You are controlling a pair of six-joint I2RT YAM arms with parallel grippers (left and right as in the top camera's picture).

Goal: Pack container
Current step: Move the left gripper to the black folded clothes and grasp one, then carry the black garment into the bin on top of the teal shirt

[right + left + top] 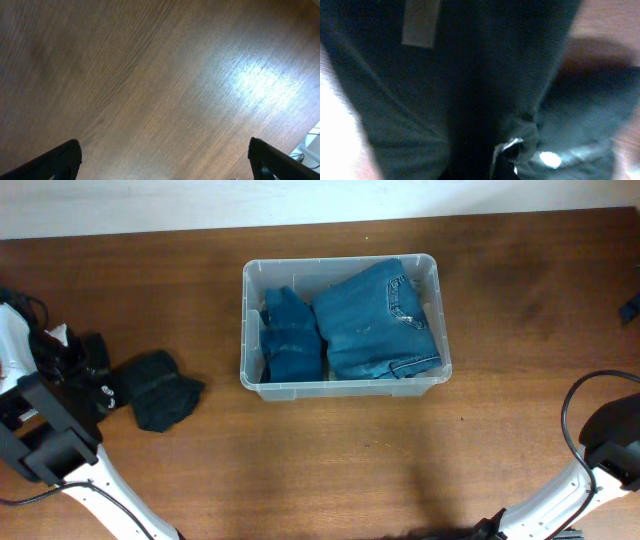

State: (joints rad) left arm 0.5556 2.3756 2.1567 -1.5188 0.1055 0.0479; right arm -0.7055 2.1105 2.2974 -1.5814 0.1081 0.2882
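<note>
**Packing partly complete: two garments in, one lying outside**

The clear rectangular plastic container (343,388) is sitting at the middle of the table, towards its far edge. It is holding two items side by side: folded light-blue denim jeans (380,320) are filling the right portion, and a darker blue folded garment (290,340) is occupying the left portion. Both are lying inside the walls, and little free room is showing between them.

One dark crumpled garment (160,390) is lying on the table, well apart from the container on its left. By my judgement this is the item left to pack, so the task is standing at roughly two parts done, one outstanding.

The left gripper (105,380) is holding dark cloth at the left end of that garment. Its wrist view is filled with dark fabric (485,75) bearing a pale label (421,22) and is blurred. Its fingers are closed on the cloth.

The right gripper (164,150) is hanging over bare wood near the right front corner, its fingers (62,160) spread wide and holding nothing.

The brown wooden table (520,300) is showing straight grain and a bright glare patch in the right wrist view. A pale strip (120,205) is running beyond the far edge; wall or floor cannot be told. A black cable (566,420) is looping by the right arm.
</note>
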